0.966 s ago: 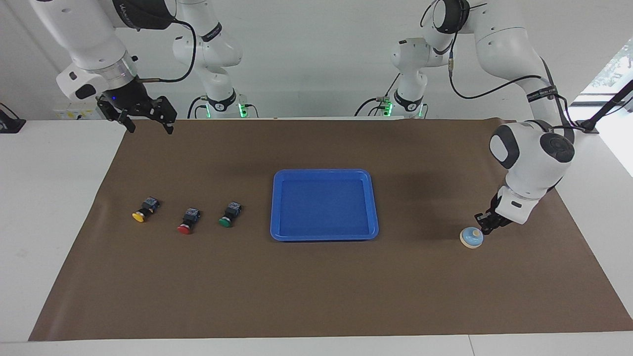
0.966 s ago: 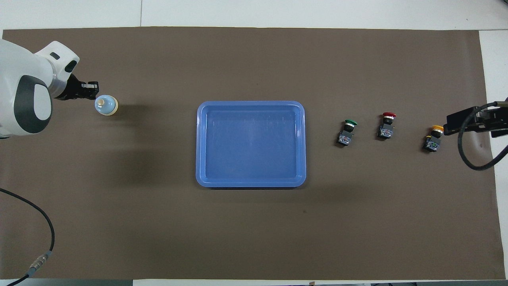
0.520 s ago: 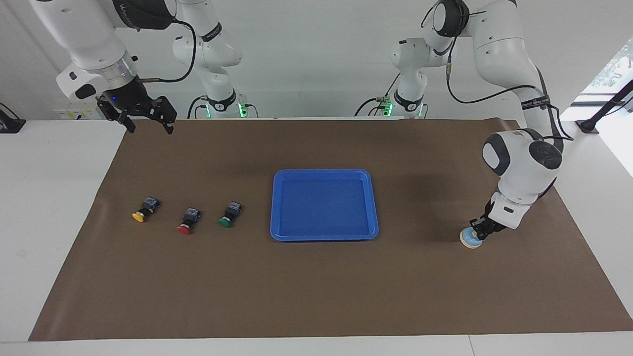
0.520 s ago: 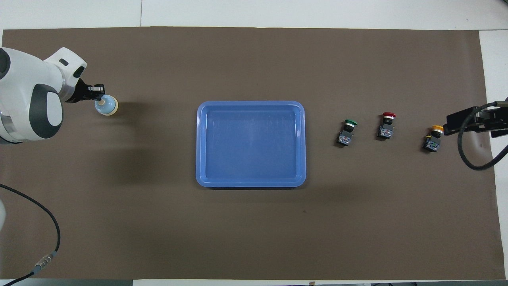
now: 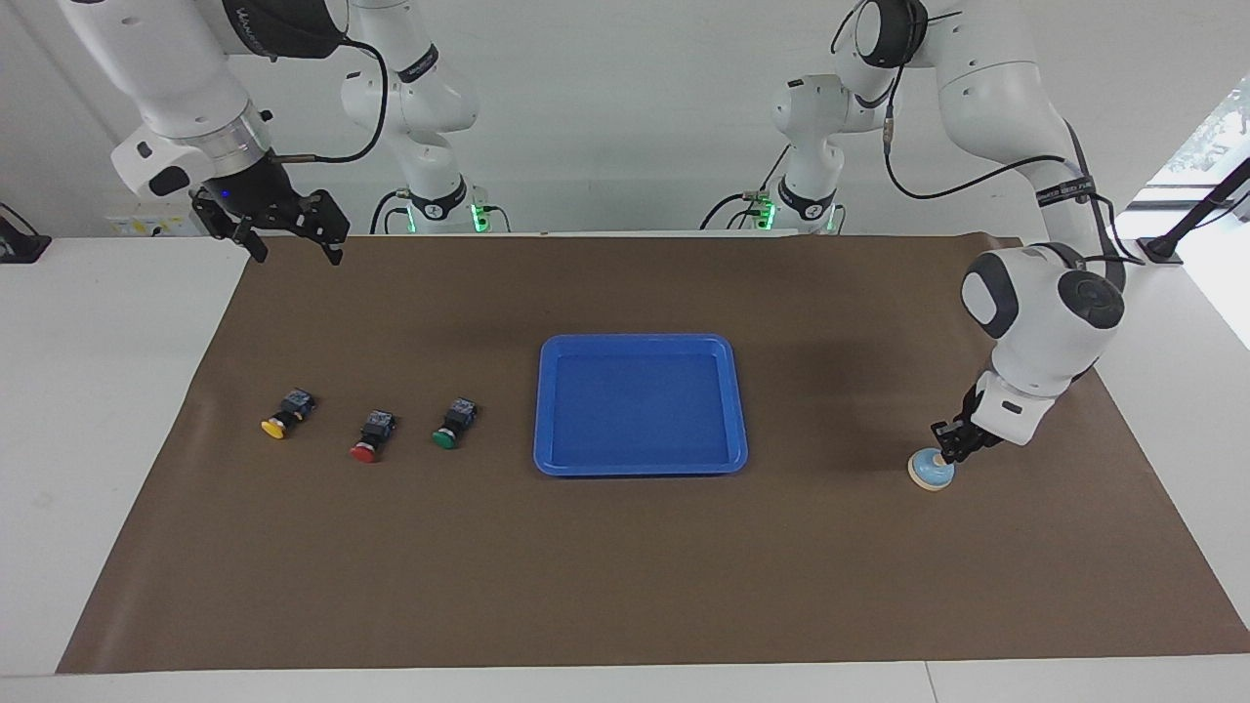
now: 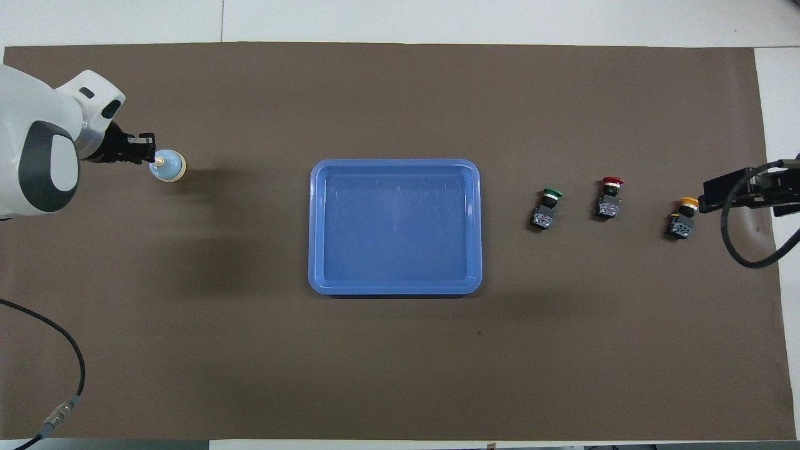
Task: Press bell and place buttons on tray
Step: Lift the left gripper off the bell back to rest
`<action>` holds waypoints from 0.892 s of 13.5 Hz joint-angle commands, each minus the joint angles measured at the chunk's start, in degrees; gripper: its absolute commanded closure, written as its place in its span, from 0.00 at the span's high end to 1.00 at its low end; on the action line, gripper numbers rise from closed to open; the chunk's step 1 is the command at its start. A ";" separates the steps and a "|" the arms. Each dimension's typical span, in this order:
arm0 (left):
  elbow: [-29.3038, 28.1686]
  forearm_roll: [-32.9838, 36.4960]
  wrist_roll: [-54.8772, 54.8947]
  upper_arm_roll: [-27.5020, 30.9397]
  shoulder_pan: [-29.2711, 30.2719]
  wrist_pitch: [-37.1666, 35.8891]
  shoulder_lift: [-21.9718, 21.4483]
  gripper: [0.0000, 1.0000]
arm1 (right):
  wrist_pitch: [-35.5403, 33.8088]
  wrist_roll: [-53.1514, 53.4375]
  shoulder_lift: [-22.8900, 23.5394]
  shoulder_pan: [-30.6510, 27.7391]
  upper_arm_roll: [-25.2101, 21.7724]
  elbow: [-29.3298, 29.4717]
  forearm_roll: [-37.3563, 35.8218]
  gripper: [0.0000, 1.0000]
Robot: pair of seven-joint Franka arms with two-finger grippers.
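Note:
The light-blue bell (image 5: 931, 472) (image 6: 169, 166) sits on the brown mat at the left arm's end of the table. My left gripper (image 5: 945, 449) (image 6: 147, 150) hangs low right at the bell's cream knob; whether it touches I cannot tell. The blue tray (image 5: 640, 405) (image 6: 394, 225) lies mid-table with nothing in it. Three buttons lie in a row toward the right arm's end: green (image 5: 449, 430) (image 6: 548, 206), red (image 5: 369, 441) (image 6: 609, 197), yellow (image 5: 278, 422) (image 6: 684, 217). My right gripper (image 5: 291, 244) (image 6: 744, 190) waits open, raised over the mat's edge by the yellow button.
A brown mat (image 5: 625, 576) covers most of the white table (image 5: 98, 391). A black cable (image 6: 69, 350) loops over the mat's corner near the left arm's base.
The left gripper came down from beside the bell onto its knob half a second ago and has since lifted and drawn back slightly. The right arm, buttons and tray have not moved.

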 commanded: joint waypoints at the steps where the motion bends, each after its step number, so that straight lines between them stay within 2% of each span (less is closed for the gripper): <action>1: -0.40 -0.07 0.33 -0.02 0.20 -8.50 -7.68 1.00 | -0.15 -0.53 -1.13 -0.90 0.63 -1.16 -0.12 1.00; 2: -0.23 -0.33 0.33 -0.02 0.20 -11.23 -9.97 1.00 | -0.07 -0.62 -1.13 -1.07 0.54 -1.16 -0.12 1.00; 4: -0.92 -0.51 -0.20 -0.02 0.20 -16.67 -17.34 1.00 | 0.02 -0.62 -1.13 -1.60 0.54 -1.16 -0.12 1.00; 6: -0.93 -0.51 -0.20 -0.02 0.20 -21.60 -21.84 1.00 | -0.15 -0.62 -1.13 -1.60 0.63 -1.16 -0.12 1.00; 9: -0.84 -0.51 -0.20 -0.02 0.12 -25.31 -24.76 1.00 | 0.20 -0.71 -1.13 -1.43 0.63 -1.34 0.06 1.00; 12: -0.40 -0.51 -0.03 -0.11 -0.50 -28.21 -25.11 1.00 | 5.10 0.25 -2.01 -0.63 1.15 -5.63 -0.03 1.00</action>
